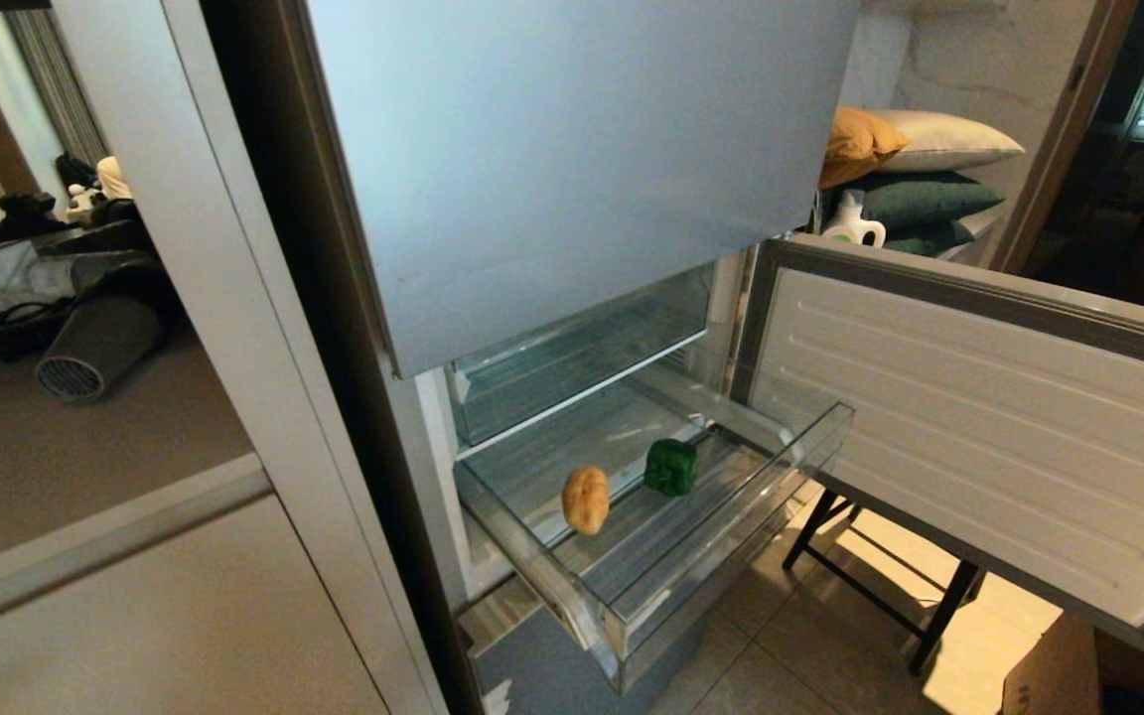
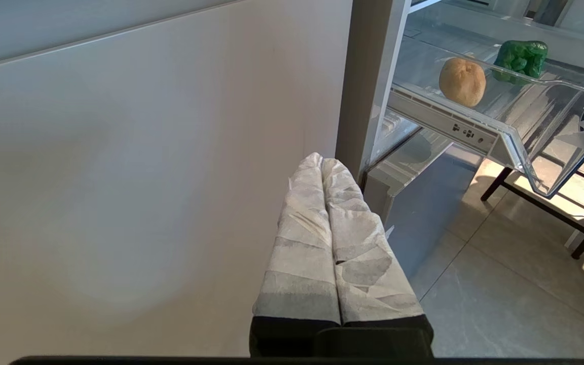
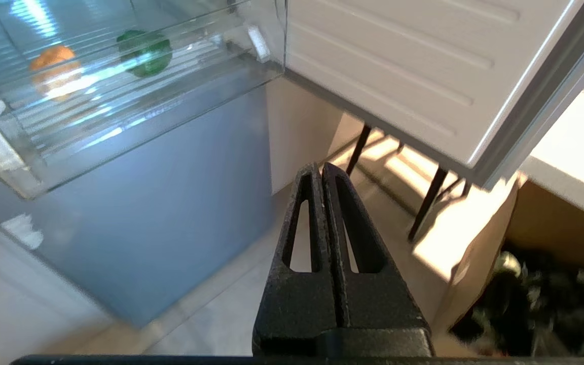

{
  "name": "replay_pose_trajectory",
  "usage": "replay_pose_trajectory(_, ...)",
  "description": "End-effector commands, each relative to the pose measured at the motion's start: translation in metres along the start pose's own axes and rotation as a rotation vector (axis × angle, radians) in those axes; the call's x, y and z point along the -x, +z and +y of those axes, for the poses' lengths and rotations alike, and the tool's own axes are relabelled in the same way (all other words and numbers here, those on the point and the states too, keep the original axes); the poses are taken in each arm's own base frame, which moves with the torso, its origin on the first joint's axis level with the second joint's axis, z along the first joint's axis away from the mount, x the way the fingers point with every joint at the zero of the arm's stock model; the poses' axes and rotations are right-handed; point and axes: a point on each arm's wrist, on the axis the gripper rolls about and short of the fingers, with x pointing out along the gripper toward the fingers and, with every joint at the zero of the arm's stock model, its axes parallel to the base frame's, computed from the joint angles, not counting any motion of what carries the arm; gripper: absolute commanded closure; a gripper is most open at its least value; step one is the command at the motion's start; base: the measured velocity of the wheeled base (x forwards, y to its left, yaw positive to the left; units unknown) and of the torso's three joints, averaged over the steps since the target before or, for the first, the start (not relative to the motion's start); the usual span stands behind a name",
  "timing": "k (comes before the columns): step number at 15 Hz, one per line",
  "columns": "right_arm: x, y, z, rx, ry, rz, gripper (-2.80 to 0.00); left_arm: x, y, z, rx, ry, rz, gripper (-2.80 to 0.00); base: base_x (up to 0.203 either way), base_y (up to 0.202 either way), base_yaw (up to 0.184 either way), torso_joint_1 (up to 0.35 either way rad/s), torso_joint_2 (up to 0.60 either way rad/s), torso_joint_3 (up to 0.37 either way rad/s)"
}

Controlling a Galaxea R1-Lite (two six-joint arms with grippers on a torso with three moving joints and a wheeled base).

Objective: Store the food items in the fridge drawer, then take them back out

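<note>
The wide shallow drawer of clear plastic (image 1: 731, 536) stands pulled out of the silver-grey fridge (image 1: 572, 169), with its thick front lip toward the camera. On its ridged floor lie the two food items. The tan-brown oval potato (image 1: 586, 500) is on the left side, near the front half of the tray. The glossy dark green lobed bell pepper (image 1: 671, 467) sits to its right and a little further back. They are near each other but apart. The white ribbed inner side of the fridge door (image 1: 979, 437) is swung open on the right, and under it the black legs of a small stand (image 1: 870, 586) rest on the tiled floor (image 1: 790, 645).

Neither arm shows in the head view. The left gripper (image 2: 322, 163), its fingers wrapped in white tape and pressed together with nothing between them, hangs low beside the pale cabinet panel (image 2: 119, 177), below and left of the drawer. The right gripper (image 3: 320, 170), with bare black fingers also pressed together and empty, is below the drawer's front corner, above the floor and near a brown cardboard box (image 3: 484, 253).
</note>
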Motion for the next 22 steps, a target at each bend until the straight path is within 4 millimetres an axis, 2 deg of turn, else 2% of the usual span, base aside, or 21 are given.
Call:
replay_pose_trajectory(1, 0.003, -0.020, 0.000, 0.022, -0.001, -0.057, 0.00, 0.000, 0.000, 0.000, 0.000, 0.001, 0.000, 0.00, 0.000, 0.000, 0.000, 0.000, 0.00, 0.000)
replay_pose_trajectory(4, -0.007, -0.032, 0.000, 0.092, 0.016, -0.022, 0.00, 0.000, 0.000, 0.000, 0.000, 0.001, 0.000, 0.00, 0.000, 0.000, 0.000, 0.000, 0.00, 0.000)
replay_pose_trajectory(9, -0.018, -0.043, 0.001, 0.093, 0.015, -0.045, 0.00, 0.000, 0.000, 0.000, 0.000, 0.001, 0.000, 0.00, 0.000, 0.000, 0.000, 0.000, 0.00, 0.000)
replay_pose_trajectory(12, -0.028, -0.048, 0.002, 0.088, 0.045, -0.170, 0.00, 0.000, 0.000, 0.000, 0.000, 0.001, 0.000, 0.00, 0.000, 0.000, 0.000, 0.000, 0.00, 0.000)
replay_pose_trajectory(22, -0.030, -0.055, 0.002, 0.133, 0.072, -0.109, 0.00, 0.000, 0.000, 0.000, 0.000, 0.001, 0.000, 0.00, 0.000, 0.000, 0.000, 0.021, -0.04, -0.028)
